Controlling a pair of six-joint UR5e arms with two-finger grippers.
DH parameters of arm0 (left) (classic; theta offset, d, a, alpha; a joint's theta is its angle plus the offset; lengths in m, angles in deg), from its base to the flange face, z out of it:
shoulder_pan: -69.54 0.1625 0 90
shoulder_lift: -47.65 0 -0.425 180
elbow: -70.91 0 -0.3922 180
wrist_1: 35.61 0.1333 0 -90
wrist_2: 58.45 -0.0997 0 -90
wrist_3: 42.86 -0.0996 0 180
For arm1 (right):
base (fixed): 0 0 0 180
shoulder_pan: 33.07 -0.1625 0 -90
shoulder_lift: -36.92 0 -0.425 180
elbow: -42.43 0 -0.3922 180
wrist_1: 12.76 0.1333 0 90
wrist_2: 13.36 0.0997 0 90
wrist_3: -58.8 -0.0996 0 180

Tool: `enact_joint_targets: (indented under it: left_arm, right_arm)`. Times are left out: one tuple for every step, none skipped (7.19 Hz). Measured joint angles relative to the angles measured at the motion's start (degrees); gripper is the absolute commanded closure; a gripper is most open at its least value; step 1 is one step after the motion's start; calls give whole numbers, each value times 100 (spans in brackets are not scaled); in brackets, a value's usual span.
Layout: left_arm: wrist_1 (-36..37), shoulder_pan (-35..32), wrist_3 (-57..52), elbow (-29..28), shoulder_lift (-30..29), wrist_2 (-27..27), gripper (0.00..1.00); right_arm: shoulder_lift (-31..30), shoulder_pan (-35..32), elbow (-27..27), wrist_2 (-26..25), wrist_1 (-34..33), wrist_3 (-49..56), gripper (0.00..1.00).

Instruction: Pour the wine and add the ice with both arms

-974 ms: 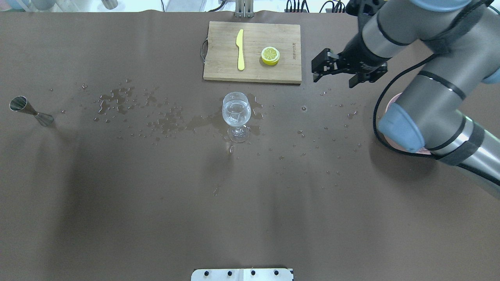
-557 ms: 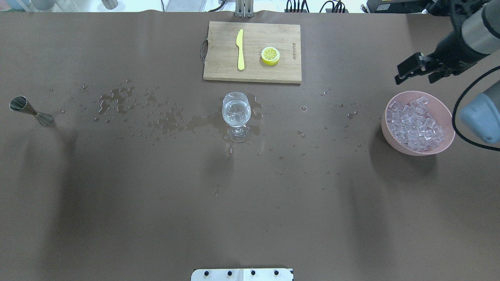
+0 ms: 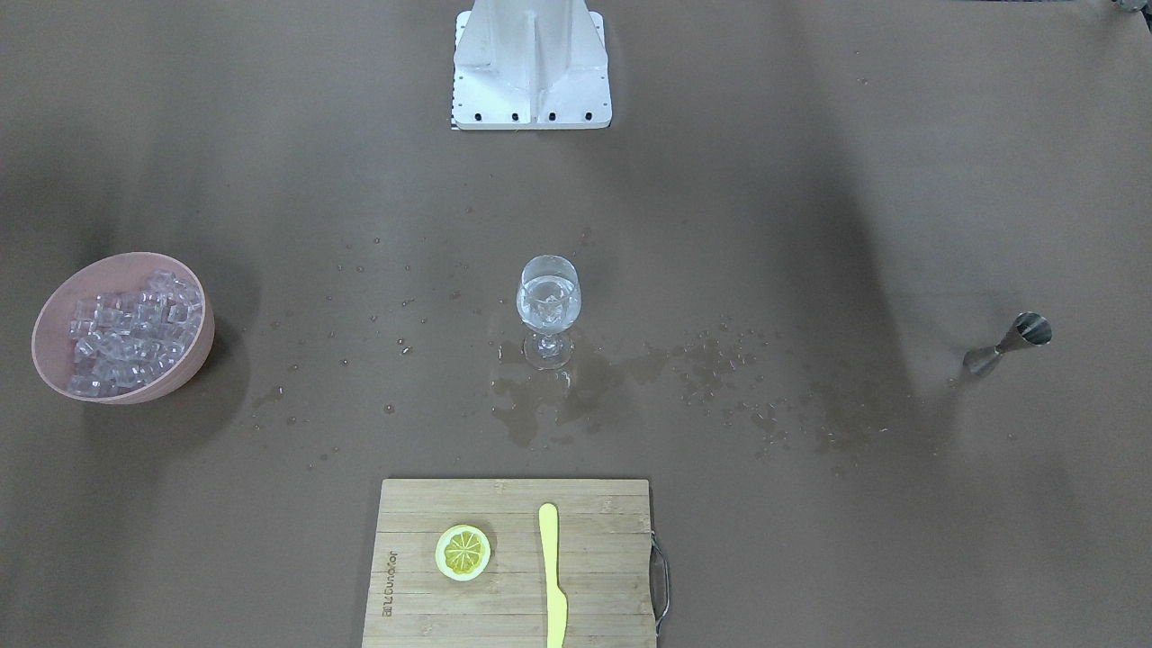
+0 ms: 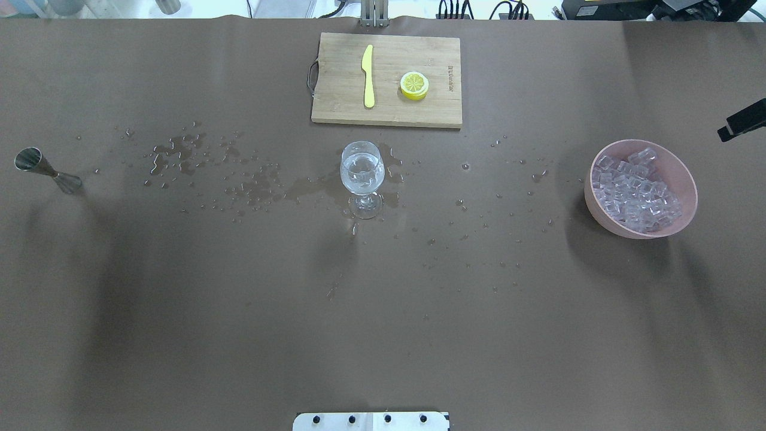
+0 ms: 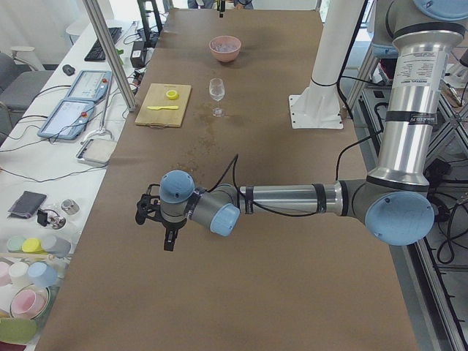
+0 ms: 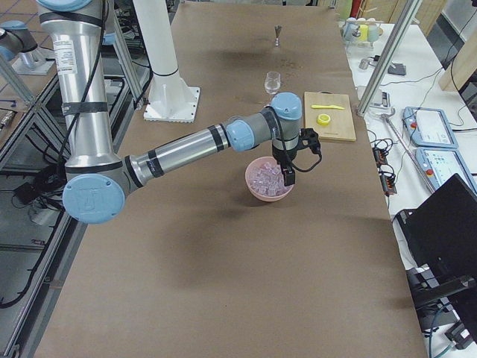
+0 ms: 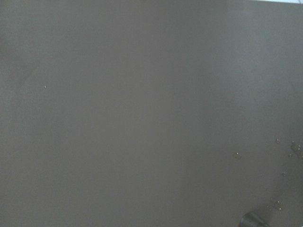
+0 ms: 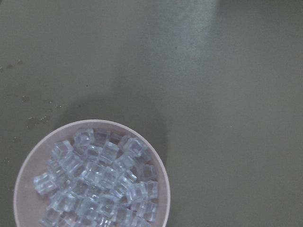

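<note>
The left arm [image 5: 285,199] is showing silver-grey tubes joined by dark grey housings, each wearing a round pale blue cap. Black bands are ringing the tubes, and a white label with small print is sitting on the section nearest the white stand [image 5: 325,73]. A black cable is looping off the tube farthest from the stand, towards the black left gripper [image 5: 155,228]. The right arm [image 6: 179,149] is wearing the same silver, grey and blue, with its own printed label beside the stand, a faint logo on one blue cap and a black cable curling at the black right gripper [image 6: 288,173]. The stand's flat foot is carrying a row of dark screws.
</note>
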Motion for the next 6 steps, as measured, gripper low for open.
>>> enact_joint_targets:
  left_arm:
    - [387,25,-437,-18,-91,-76,2]
    - [634,32,-708,-40,-139,-117,2]
    - [733,34,-818,-42,-131,-113,2]
    - [768,36,-846,-35,-115,-54,1]
    - [765,35,-842,-22,-88,36,2]
    - [740,34,-838,-5,-52,85,2]
  right_arm:
    - [-70,-194,153,14,-2,383,0]
    - [-109,-391,365,54,-6,873,0]
    - [-123,-556,571,104,-26,1332,0]
    - [-121,-650,688,128,-70,1618,0]
    - [-112,-685,736,138,-106,1744,0]
    - [-100,-695,755,141,-122,1791,0]
